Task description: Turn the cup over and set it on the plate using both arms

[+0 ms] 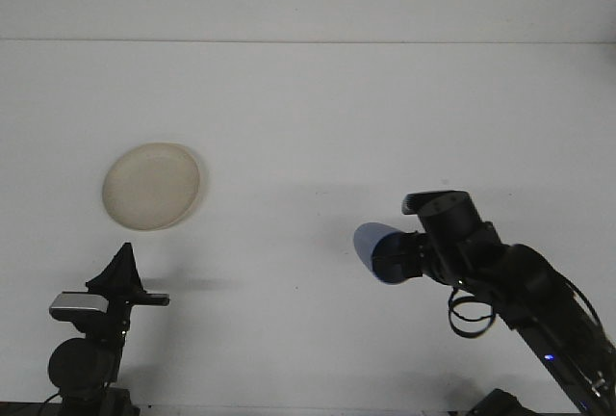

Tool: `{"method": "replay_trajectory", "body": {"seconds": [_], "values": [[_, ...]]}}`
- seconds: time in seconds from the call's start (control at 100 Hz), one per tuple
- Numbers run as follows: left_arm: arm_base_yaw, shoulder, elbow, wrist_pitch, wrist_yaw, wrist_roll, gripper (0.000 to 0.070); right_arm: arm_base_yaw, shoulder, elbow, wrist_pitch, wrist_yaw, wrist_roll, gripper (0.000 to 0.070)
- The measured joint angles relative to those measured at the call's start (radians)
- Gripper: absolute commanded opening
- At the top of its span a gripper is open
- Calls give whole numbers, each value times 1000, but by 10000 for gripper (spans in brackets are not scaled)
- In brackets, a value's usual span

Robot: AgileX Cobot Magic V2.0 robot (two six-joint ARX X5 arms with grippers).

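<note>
The white table [308, 127] is filling nearly all of the front view, and 2 arms are showing at its near edge.

The right gripper [390, 260] is pointing to the left, toward the middle of the table, and it is holding the blue cup [373, 250]. Its jaws are closing on the cup from the right side, and their dark tips are covering a part of the cup's wall. The cup is lying almost on its side in the grip, with its rounded end turning to the left. It is being carried above the table, in the lower right part of the view, and a faint shadow is lying on the table near it. I cannot tell which end of the cup is the open one. The black arm behind the gripper is running down to the lower right corner, and a loop of cable [469, 318] is hanging under it.

The plate [152, 186] is lying flat on the left side of the table. It is round and pale cream, and it is well apart from the cup.

The left gripper [119, 270] is standing low at the left, just in front of the plate but not touching it. Its jaws are meeting in a dark point that is aiming up, so they are looking closed with nothing between them.
</note>
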Motion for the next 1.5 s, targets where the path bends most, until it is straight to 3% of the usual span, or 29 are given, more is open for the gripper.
{"method": "replay_trajectory", "body": {"seconds": [0.29, 0.61, 1.5], "values": [[0, 0, 0, 0, 0, 0, 11, 135, 335, 161, -156, -1, -29, 0], [0, 0, 0, 0, 0, 0, 11, 184, 532, 176, -178, -34, -82, 0], [0, 0, 0, 0, 0, 0, 11, 182, 590, 187, -126, -75, -132, 11]]}}
